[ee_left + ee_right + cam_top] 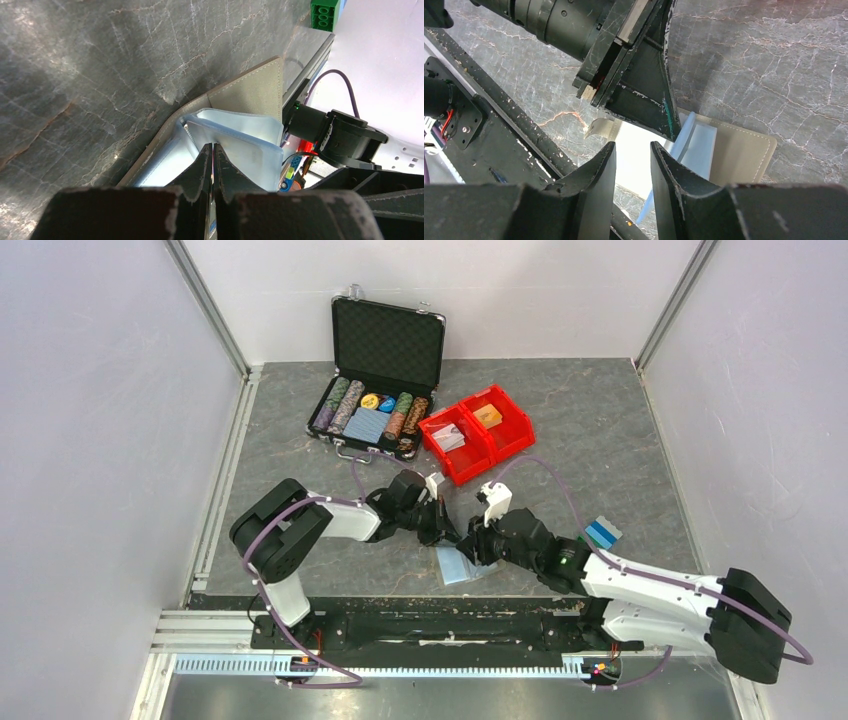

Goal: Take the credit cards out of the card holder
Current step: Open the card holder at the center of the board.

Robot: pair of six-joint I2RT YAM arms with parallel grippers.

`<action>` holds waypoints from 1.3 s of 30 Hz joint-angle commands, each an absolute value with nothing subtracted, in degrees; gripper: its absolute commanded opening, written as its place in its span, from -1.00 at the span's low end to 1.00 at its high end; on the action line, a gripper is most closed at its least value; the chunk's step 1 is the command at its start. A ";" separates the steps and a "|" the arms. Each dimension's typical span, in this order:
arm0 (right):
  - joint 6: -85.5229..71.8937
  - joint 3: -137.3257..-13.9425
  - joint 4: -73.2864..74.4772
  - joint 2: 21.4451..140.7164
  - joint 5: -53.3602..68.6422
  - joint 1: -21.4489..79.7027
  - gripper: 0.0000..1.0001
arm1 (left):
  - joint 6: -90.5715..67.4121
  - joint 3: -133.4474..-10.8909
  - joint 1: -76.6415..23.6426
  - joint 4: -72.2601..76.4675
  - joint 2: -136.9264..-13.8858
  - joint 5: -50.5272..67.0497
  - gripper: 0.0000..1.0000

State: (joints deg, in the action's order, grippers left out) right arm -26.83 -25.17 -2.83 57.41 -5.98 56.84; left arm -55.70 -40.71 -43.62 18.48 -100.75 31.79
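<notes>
**Probing step of card removal.** The card holder [458,568] is lying unfolded on the table [600,440], near the arm bases, with its grey outside toward the table and its light blue inside facing up. The left gripper [213,148] is angling in from the left with its jaws clenched together, the tips pressing at the fold of the light blue pockets. Whether anything thin is being pinched between them cannot be told. The right gripper [631,152] is hovering over the far side of the holder with its jaws released, showing a clear gap and grasping nothing. No credit cards are showing outright, and the pockets and fingers are hiding any that may be inside. On this evidence the task is sitting at an early stage, with no card seen drawn out. The next move is probably calling for one arm pinning the holder flat while the other frees a card edge and slides it along the pocket without dragging the holder.
</notes>
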 commanded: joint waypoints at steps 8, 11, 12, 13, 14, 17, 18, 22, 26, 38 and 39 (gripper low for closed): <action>-28.25 -18.65 -6.64 62.78 -4.65 51.59 -0.37 | -54.05 -40.79 -43.95 18.46 -100.23 30.61 -0.85; -28.64 -16.36 -7.05 63.25 -5.25 50.49 -0.37 | -54.23 -39.36 -43.95 18.27 -99.39 29.76 -0.85; -28.70 -15.60 -7.64 63.44 -5.27 50.24 -0.38 | -54.21 -38.89 -43.95 18.28 -99.02 29.51 -0.84; -28.85 -14.98 -8.25 63.62 -5.23 50.00 -0.39 | -54.22 -38.33 -43.99 18.28 -98.73 29.29 -0.84; -29.09 -14.33 -8.84 63.80 -5.19 49.71 -0.40 | -54.15 -37.91 -44.03 18.28 -98.33 28.95 -0.82; -30.06 -12.76 -10.80 63.76 -4.93 49.24 -0.43 | -54.01 -37.23 -44.27 18.37 -97.58 28.46 -0.67; -30.43 -12.12 -11.41 63.46 -4.79 49.23 -0.45 | -53.97 -37.21 -44.37 18.37 -97.54 28.33 -0.63; -31.72 -10.53 -13.02 62.44 -4.57 48.57 -0.48 | -53.79 -37.47 -44.86 19.06 -98.35 27.74 -0.59; -32.54 -9.44 -14.22 61.94 -2.90 47.41 -0.48 | -54.31 -37.59 -45.65 20.69 -100.31 27.34 -0.56; -29.39 -15.58 -7.90 60.73 -4.33 46.87 -0.25 | -52.43 -37.60 -46.30 12.74 -96.63 19.28 -0.56; -29.15 -15.74 -7.79 61.03 -4.53 46.85 -0.26 | -51.91 -37.88 -46.32 11.91 -96.31 18.64 -0.56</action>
